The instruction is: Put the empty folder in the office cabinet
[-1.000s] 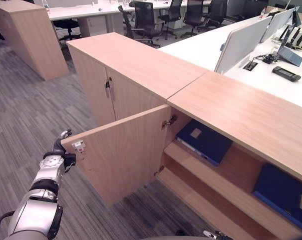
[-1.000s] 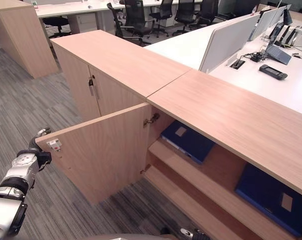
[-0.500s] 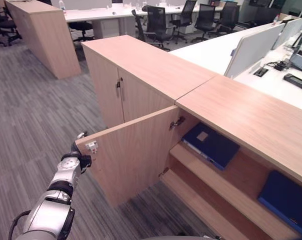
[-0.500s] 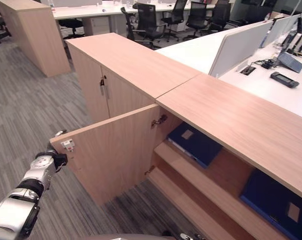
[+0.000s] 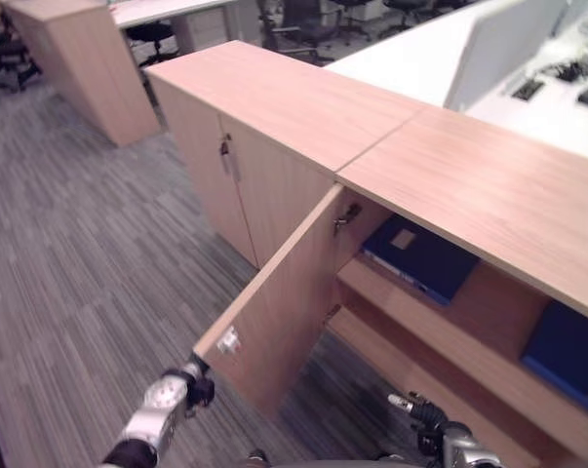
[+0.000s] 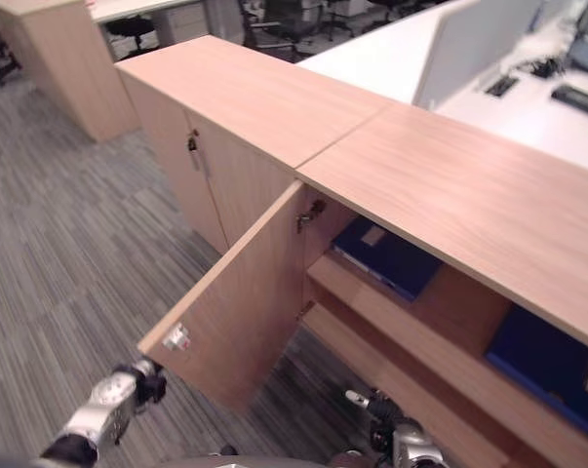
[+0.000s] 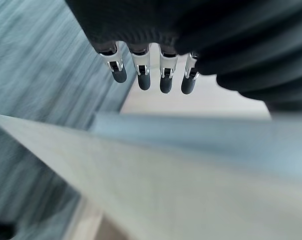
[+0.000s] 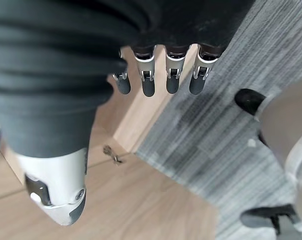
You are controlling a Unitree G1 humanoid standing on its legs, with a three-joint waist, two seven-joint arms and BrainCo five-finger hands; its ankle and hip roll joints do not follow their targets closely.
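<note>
The wooden office cabinet (image 5: 489,190) stands with its left door (image 5: 284,297) swung wide out over the carpet. Inside, one blue folder (image 5: 420,258) lies on the upper shelf (image 5: 440,336) and a second blue folder (image 6: 547,356) lies further right. My left hand (image 5: 181,387) is at the door's free upper corner; in the left wrist view its fingers (image 7: 143,80) are straight above the door's edge (image 7: 166,190). Low in front of the open shelves, my right hand (image 6: 381,411) is open and holds nothing, its fingers (image 8: 173,82) relaxed.
A neighbouring cabinet (image 5: 264,180) with shut doors joins on the left. Another wooden cabinet (image 5: 79,68) stands far left. White desks with a partition screen (image 5: 498,39) and office chairs (image 6: 274,15) lie behind. Grey carpet (image 5: 79,253) spreads to the left.
The camera has tipped down and shifted. The door has swung partway towards closed, my left hand moving toward me with its free edge. My right hand has come more fully into view.
</note>
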